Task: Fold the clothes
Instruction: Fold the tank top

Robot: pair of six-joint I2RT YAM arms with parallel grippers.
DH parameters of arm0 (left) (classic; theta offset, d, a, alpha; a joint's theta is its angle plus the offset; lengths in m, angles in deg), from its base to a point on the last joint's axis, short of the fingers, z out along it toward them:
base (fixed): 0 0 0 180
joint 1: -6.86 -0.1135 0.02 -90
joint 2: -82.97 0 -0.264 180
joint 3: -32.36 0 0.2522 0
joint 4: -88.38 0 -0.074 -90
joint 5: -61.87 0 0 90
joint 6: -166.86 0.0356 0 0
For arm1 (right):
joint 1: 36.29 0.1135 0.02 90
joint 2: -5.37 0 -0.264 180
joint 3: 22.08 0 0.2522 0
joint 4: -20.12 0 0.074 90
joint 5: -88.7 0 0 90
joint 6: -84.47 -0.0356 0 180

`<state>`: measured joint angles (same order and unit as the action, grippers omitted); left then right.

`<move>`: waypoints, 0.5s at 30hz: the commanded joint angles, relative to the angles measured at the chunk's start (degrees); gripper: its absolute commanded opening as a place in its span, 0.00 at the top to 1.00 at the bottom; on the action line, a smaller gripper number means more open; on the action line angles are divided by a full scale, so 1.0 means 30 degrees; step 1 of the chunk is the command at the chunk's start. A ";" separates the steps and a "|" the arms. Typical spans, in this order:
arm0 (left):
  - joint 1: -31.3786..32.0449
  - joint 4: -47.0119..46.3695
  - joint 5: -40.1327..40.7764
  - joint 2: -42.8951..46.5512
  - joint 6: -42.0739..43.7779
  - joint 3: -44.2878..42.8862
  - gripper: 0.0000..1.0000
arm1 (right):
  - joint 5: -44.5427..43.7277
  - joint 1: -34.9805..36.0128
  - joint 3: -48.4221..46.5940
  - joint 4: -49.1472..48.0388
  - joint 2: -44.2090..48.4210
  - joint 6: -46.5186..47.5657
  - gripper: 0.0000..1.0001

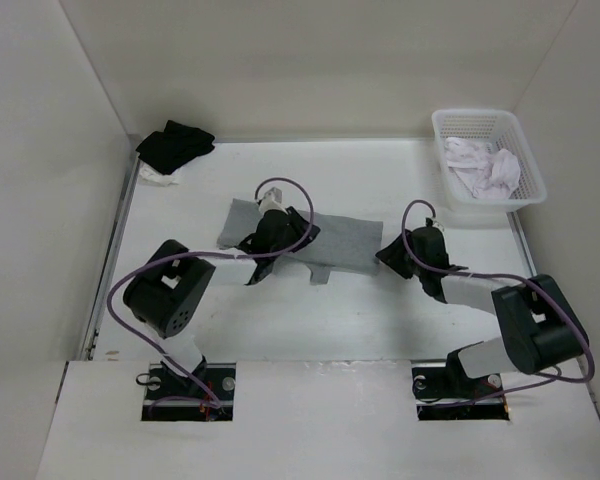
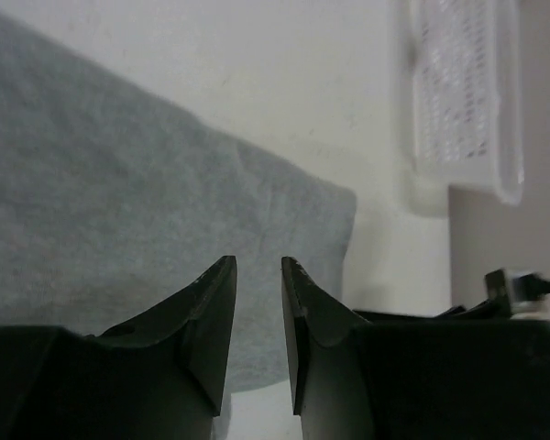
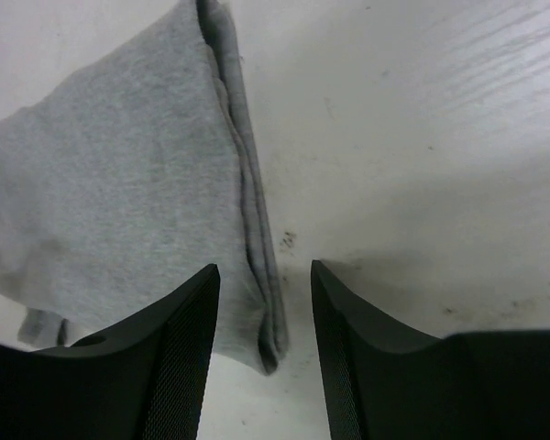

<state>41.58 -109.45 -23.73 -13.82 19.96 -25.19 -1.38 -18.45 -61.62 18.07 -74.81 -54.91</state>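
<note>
The clothes [image 1: 348, 242] are a grey tank top lying in a long folded strip across the middle of the table. My left gripper [image 1: 298, 232] hovers over the strip's left half. In the left wrist view the left gripper [image 2: 258, 266] is open, with grey knit [image 2: 92, 202] beneath it and nothing between its fingers. My right gripper [image 1: 391, 252] is at the strip's right end. In the right wrist view the right gripper [image 3: 264, 266] is open, straddling the layered folded edge of the grey fabric [image 3: 119, 183] without pinching it.
A white plastic basket [image 1: 527, 165] stands at the back right and holds a white-pinkish cloth [image 1: 485, 168]; the basket [image 2: 463, 101] also shows in the left wrist view. A black garment [image 1: 175, 145] lies in the back left corner. White walls enclose the table.
</note>
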 commanded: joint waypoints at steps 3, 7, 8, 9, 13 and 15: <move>0.0335 -0.0776 0.0173 -0.0665 0.0043 0.1556 0.76 | 0.1724 -0.0280 -0.0167 -0.2666 -0.1250 -0.1875 0.54; 0.0453 -0.1449 0.0143 -0.0227 -0.0309 0.3635 0.77 | 0.1783 -0.0192 -0.0079 -0.3778 -0.2478 -0.3105 0.64; 0.0453 -0.1625 0.0143 -0.0139 -0.0338 0.4046 0.77 | 0.1870 -0.0192 0.0067 -0.4333 -0.2772 -0.3543 0.69; 0.0453 -0.1801 0.0143 -0.0051 -0.0454 0.4427 0.77 | 0.1900 -0.0192 0.0271 -0.4947 -0.2920 -0.3954 0.72; 0.0948 -0.2592 -0.0178 0.0300 -0.1040 0.5366 0.77 | 0.1200 -0.0163 0.1062 -0.6473 -0.2864 -0.4777 0.91; 0.1533 -0.2944 -0.0150 0.0651 -0.1363 0.5718 0.77 | 0.0760 -0.0163 0.1851 -0.7235 -0.2135 -0.4808 0.97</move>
<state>43.90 -116.84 -23.64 -13.93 17.38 -10.37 3.13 -18.73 -58.63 2.90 -83.20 -67.06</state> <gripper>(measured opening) 0.235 0.050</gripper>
